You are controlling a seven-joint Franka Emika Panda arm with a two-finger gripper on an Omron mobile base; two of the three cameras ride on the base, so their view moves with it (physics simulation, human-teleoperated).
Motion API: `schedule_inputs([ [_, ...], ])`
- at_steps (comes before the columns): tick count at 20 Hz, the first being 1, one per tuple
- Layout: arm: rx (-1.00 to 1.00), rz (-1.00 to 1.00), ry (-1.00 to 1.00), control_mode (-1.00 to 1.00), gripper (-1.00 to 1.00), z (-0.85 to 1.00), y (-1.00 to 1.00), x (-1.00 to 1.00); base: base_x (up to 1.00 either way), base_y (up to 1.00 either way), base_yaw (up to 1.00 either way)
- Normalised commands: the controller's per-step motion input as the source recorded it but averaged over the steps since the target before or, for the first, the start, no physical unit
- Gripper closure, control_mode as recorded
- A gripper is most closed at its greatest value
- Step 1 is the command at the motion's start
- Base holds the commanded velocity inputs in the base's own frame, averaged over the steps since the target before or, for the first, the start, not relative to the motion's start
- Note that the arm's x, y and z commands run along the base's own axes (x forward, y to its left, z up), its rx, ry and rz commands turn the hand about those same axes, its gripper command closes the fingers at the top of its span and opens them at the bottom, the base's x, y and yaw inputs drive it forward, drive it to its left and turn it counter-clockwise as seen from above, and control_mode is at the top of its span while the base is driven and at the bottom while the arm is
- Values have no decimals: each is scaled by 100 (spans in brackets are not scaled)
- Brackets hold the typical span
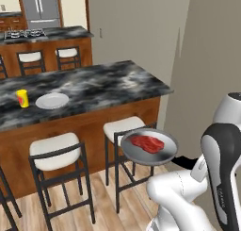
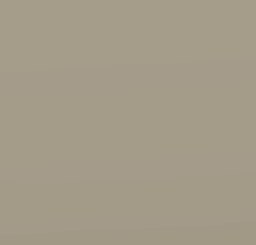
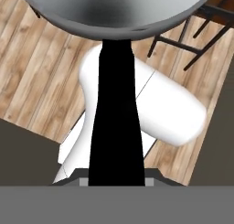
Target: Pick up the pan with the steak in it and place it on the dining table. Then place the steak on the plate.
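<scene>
The black handle (image 1: pixel 186 162) of the shallow round grey metal pan (image 1: pixel 149 146) ran toward four o'clock behind the white arm, so the gripper's hold on it was hidden in the left base view. In the hand view the pan's bowl (image 3: pixel 114 10) was cut off at twelve o'clock. The dark marbled dining table (image 1: pixel 94 86) ran off at nine o'clock. The small yellow container (image 1: pixel 22 98) was a cup.

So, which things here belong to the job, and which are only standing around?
For the job:
- pan, carried by its handle, above the floor beside a stool
- steak, in the pan
- plate, on the dining table

Only standing around:
- yellow cup, left of the plate
- stools
- stove, far counter
</scene>
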Motion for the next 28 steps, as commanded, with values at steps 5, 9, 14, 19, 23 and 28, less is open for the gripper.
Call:
schedule_inputs([
  [5, 0, 0, 0, 100, 100, 0, 0, 0, 69, -6, 0],
  [9, 0, 0, 0, 100, 100, 0, 0, 0, 95, 13, -8],
  [14, 0, 0, 0, 100, 100, 0, 0, 0, 88, 12, -8],
  [19, 0, -1, -1, -100, 100, 5, 3, 15, 63, 8, -6],
  [23, 1, -5, -5, -100, 100, 19, 20, 75, 0, 0, 0],
  [28, 0, -4, -5, -100, 100, 15, 25, 75, 0, 0, 0],
])
